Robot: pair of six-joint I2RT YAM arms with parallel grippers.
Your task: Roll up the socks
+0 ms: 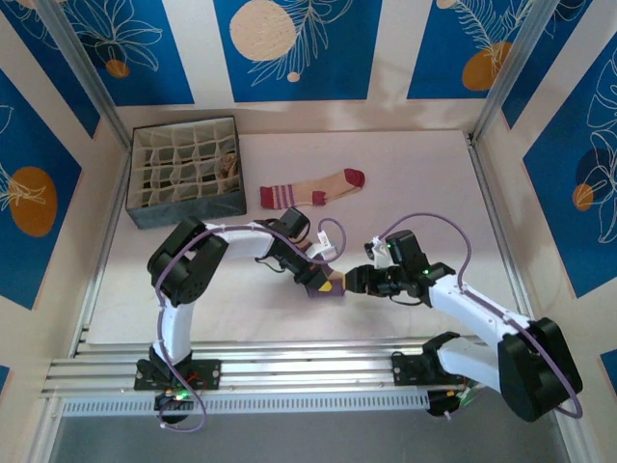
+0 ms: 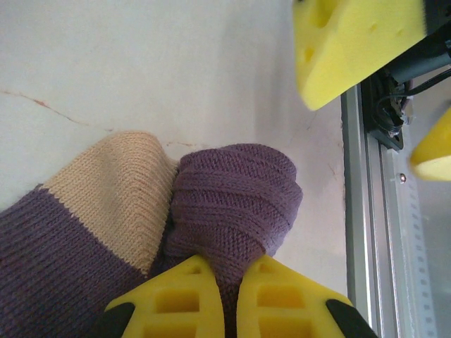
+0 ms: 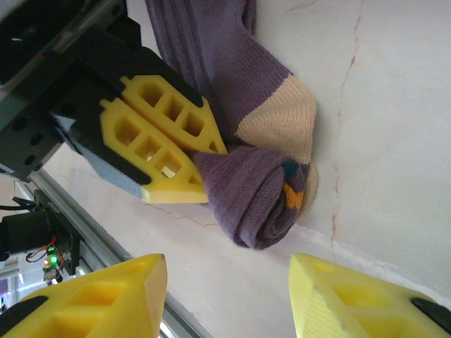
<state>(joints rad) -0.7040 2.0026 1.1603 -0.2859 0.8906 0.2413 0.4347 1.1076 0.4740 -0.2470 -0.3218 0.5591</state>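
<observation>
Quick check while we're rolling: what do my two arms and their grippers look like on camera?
Both the left arm and right arm have white links with black joints, each trailed by a looping purple cable. The left gripper and right gripper carry wedge-shaped yellow fingers with moulded rectangular pockets on black mounts.

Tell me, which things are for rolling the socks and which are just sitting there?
For the job: purple sock, pinched by the left gripper; right gripper, open beside it; striped sock, lying flat.
Just sitting: compartment box; metal rail.
</observation>
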